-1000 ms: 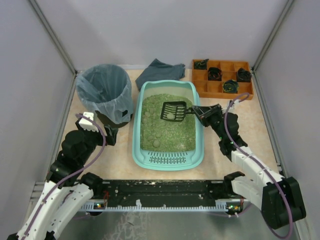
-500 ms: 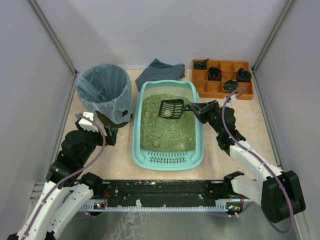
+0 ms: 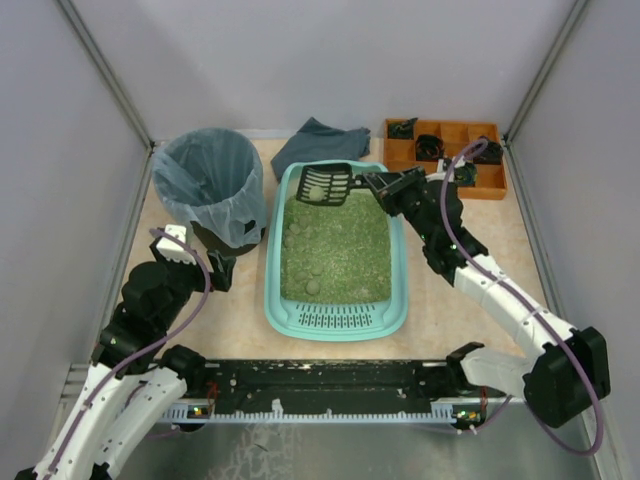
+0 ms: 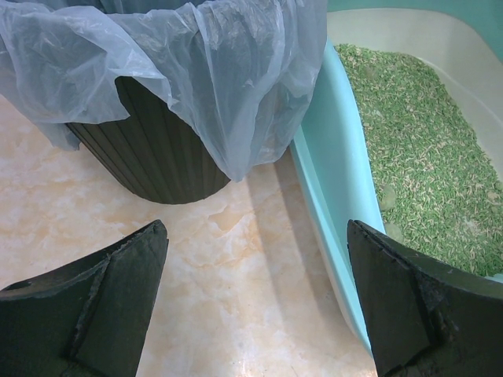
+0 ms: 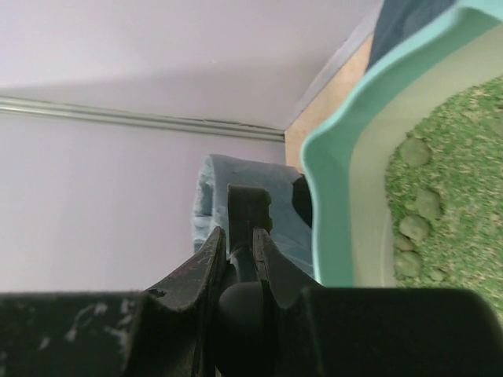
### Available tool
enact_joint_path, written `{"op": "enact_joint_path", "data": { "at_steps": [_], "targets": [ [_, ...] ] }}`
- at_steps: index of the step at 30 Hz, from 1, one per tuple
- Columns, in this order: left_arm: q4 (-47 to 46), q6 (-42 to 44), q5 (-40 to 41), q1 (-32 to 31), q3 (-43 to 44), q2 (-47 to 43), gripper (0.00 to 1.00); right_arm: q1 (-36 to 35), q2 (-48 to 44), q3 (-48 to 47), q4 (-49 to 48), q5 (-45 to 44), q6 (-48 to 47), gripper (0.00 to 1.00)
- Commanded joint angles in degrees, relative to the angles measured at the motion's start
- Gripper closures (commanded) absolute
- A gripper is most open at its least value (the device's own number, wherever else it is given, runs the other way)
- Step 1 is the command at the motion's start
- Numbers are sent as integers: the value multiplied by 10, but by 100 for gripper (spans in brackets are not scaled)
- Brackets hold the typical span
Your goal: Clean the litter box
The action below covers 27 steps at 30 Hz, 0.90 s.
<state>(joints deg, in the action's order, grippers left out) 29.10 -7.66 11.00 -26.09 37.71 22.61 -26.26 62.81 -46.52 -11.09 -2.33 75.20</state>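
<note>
Grey-walled enclosure over a beige marbled tabletop (image 3: 235, 310). Large turquoise plastic litter box (image 3: 336, 317) sits mid-table with its grille end toward the arm bases. Round dark bin lined with a bluish bag (image 3: 243, 205) stands just beside the box's far left corner.

Progress: part-way, by my reading. Black slotted plastic scoop (image 3: 322, 184) is raised over the far end of the box and carries a single pale lump. That load is not yet over the bin. Several pale clumps (image 3: 303, 245) lie along the left side of the green litter, so dumping and more scooping are left.

Right jaws: clamped on the scoop's handle, above the box's far right rim. Most of the box lies below them and nearer the bases.

Left jaws: spread wide, holding nothing, high over bare tabletop. The bin is ahead to their left. The box's left wall runs just beside the right-hand finger (image 4: 409, 314); contact cannot be judged.
</note>
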Motion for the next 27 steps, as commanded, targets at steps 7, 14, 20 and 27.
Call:
{"op": "enact_joint_path", "data": {
  "at_steps": [7, 14, 20, 27],
  "targets": [
    [-14, 4, -13, 2, 2, 6, 0, -76, 116, -214, 19, -67, -26, 100],
    [-15, 6, -20, 3, 2, 6, 0, -138, 224, -372, 49, -110, -90, 100],
    [-15, 5, -15, 3, 1, -6, 0, -164, 334, -499, 106, -118, -160, 100],
    [-15, 6, -17, 3, 0, -9, 0, -190, 432, -641, 172, -134, -256, 100]
  ]
}}
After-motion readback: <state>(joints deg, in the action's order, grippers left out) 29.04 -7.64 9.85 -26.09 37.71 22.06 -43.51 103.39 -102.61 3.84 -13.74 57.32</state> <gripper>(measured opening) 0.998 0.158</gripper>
